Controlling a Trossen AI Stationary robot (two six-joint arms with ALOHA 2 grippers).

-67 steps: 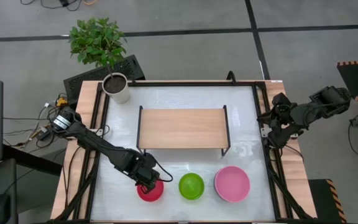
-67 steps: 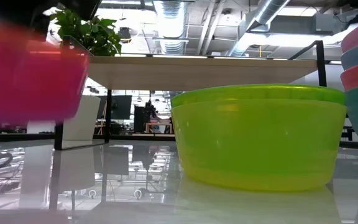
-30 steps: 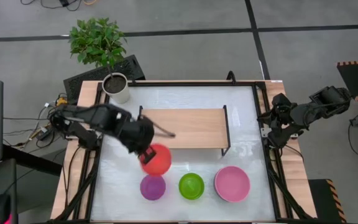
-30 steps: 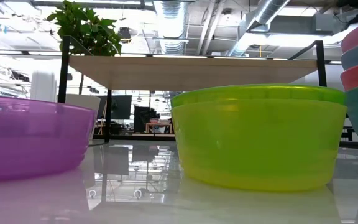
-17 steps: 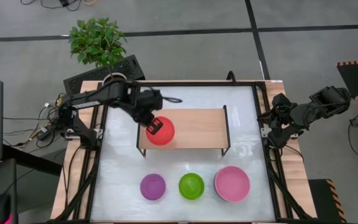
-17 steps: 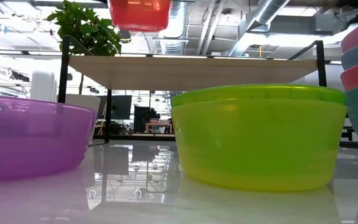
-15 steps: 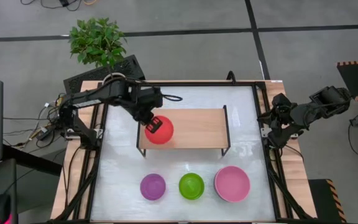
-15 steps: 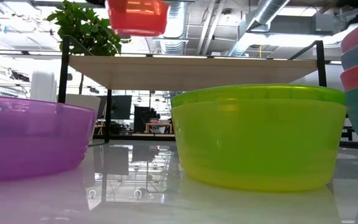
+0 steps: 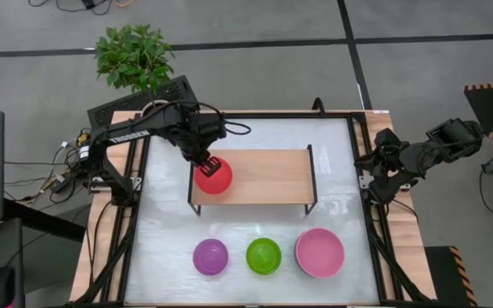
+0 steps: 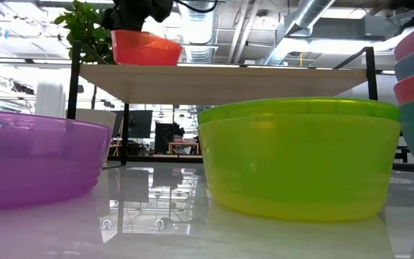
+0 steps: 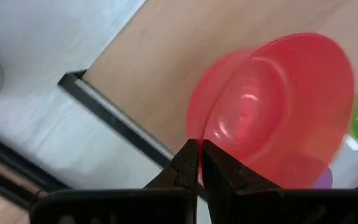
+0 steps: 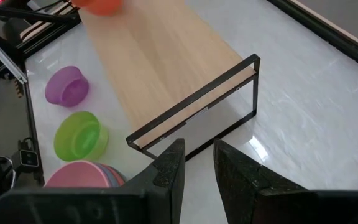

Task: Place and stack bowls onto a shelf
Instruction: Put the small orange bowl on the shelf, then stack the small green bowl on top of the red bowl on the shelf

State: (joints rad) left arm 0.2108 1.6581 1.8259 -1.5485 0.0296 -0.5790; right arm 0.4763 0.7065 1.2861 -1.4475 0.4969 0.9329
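1. the left gripper (image 9: 210, 162) is over the left end of the shelf (image 9: 264, 176), its fingers (image 11: 188, 163) pressed together on the rim of the red bowl (image 9: 214, 176); pinching one edge lets the arm carry the bowl from the side and leaves the underside free to land.
2. the red bowl sits at the shelf's left end, on or just above the board; the low view shows its base about level with the top board, and i cannot tell if it fully rests there. it hangs a little tilted, the gripped side higher, mouth facing up. being round, it has no long axis.
3. the shelf's long side runs left to right across the worktop (image 9: 332, 145), so there is room for more bowls in a row beside the red one.
4. the purple bowl (image 9: 210, 257), green bowl (image 9: 264, 256) and pink bowl (image 9: 319, 252) stand in a line on the worktop in front of the shelf, mouths up, not yet moved; the pink one tops a stack of several.
5. the right gripper (image 12: 194, 165) waits at the worktop's right edge, fingers spread and holding nothing.
6. judged next step: let go of the rim once the bowl lies flat.
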